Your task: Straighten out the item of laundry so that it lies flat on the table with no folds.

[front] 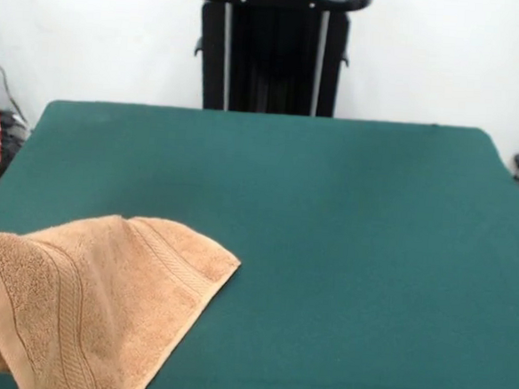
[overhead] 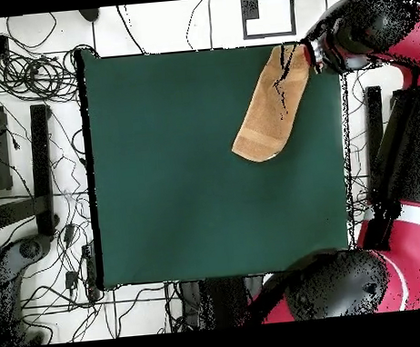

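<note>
The tan-orange towel [front: 91, 303] hangs lifted at the green table [front: 344, 254]'s near-left corner, presumably to shake folds out; the gripper [overhead: 311, 55] seemingly holds its raised end; the claw is closed.

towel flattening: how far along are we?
Done: nothing yet looks finished. The tan-orange terry-cloth towel is not flat; it is bunched into a long drape at one corner of the dark green felt-covered table.

In hand: the red and black arm's gripper is at the towel's raised end by the table edge, apparently lifting it; its claw is closed.

Left: lay it down, spread it, remove the folds.
</note>
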You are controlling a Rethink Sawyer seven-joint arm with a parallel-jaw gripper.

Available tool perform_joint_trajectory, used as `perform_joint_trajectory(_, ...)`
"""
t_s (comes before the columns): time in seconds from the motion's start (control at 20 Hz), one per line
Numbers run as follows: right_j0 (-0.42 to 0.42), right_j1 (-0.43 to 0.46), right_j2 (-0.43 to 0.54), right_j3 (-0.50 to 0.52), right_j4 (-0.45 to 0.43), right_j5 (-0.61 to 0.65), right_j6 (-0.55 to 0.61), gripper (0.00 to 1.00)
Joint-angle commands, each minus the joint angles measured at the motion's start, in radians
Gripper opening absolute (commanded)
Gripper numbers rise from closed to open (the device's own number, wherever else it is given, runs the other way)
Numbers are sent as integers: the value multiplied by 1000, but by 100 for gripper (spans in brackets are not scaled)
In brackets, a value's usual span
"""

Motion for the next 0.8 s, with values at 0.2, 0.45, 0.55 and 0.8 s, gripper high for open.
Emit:
perform_joint_trajectory(0.2, -37, -414, -102, 682, 127, -277, 76, 0)
perform_joint_trajectory(0.45, 19, -664, -242, 969, 183, -332, 332, 0)
perform_joint_trajectory(0.55, 77, -740, -318, 1034, 208, -315, 436, 0)
perform_joint_trajectory(0.8, 218, -829, -475, 1112, 256, -265, 633, 0)
